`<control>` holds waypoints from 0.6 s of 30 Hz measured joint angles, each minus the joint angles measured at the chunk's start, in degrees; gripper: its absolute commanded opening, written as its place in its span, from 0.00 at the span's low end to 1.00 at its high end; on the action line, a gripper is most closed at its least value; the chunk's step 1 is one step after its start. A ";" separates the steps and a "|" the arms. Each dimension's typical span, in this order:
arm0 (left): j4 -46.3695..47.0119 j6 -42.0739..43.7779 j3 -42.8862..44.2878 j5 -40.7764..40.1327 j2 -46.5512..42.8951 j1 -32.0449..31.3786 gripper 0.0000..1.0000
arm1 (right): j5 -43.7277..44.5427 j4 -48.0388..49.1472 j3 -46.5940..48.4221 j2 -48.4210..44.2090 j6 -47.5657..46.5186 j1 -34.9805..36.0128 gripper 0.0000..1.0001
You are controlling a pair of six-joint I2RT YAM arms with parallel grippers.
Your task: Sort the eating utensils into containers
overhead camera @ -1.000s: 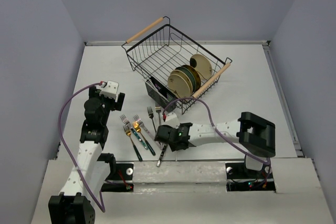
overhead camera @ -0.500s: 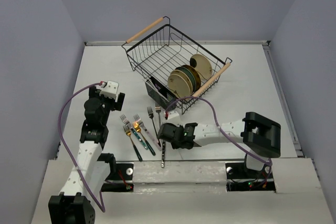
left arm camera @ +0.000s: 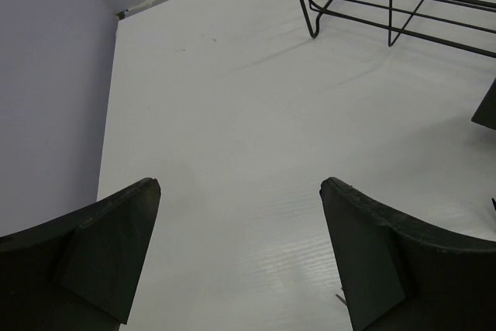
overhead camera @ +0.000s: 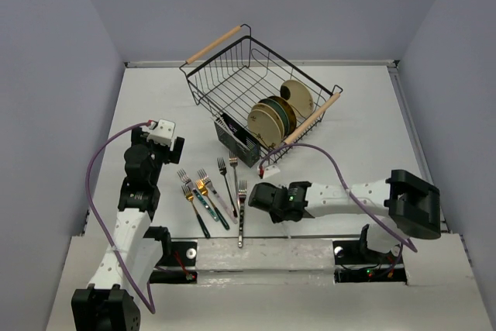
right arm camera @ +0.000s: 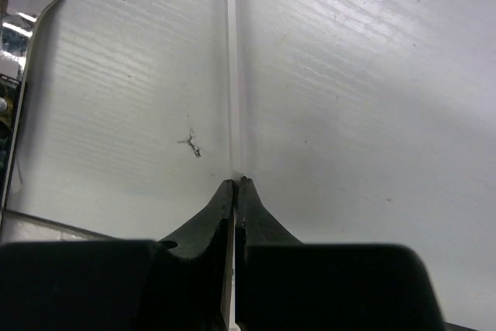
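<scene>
Right gripper [right arm camera: 235, 182] is pinched shut on a thin whitish stick [right arm camera: 231, 75], which your wrist view shows. Overhead you see the forks [overhead camera: 203, 195] lying alongside, the caddy [overhead camera: 231, 136] beyond them, and your left gripper [left arm camera: 240, 184] agape.

Overhead rear view; two wrist close-ups

bare table [overhead camera: 155, 98] left of wire basket [overhead camera: 213, 45], forks [overhead camera: 205, 195] cluttering near middle

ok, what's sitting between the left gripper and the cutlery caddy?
Nothing. In the top view the stretch of table from the left gripper to the caddy is bare; the forks lie nearer the arms, off that line.
</scene>
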 measured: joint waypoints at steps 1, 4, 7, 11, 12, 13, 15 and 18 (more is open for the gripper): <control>0.00 0.00 0.00 0.00 0.00 0.00 0.99 | 0.15 -0.85 0.02 -1.03 -1.05 0.07 0.00; 0.00 0.00 0.00 0.00 0.00 0.00 0.99 | 0.94 -2.89 1.20 -3.72 -4.68 0.92 0.00; 0.02 0.02 0.00 0.00 0.00 0.00 0.99 | 1.25 -3.43 3.58 -4.66 -8.55 2.60 0.00; 0.02 0.00 0.00 0.00 0.00 0.00 0.99 | 1.53 -3.50 6.45 -4.68 -14.21 4.83 0.00; 0.02 0.00 -0.02 -0.02 0.00 0.00 0.99 | 1.40 -3.37 7.04 -4.68 -15.82 5.27 0.00; 0.02 0.00 -0.02 0.00 0.00 0.00 0.99 | 0.98 -2.82 7.48 -4.79 -17.62 5.53 0.00; 0.02 0.02 -0.02 0.00 0.00 0.00 0.99 | -0.22 -1.29 7.65 -5.46 -20.59 5.68 0.00; 0.02 0.02 -0.02 0.00 0.00 0.00 0.99 | -2.93 1.73 7.50 -8.07 -25.18 5.68 0.00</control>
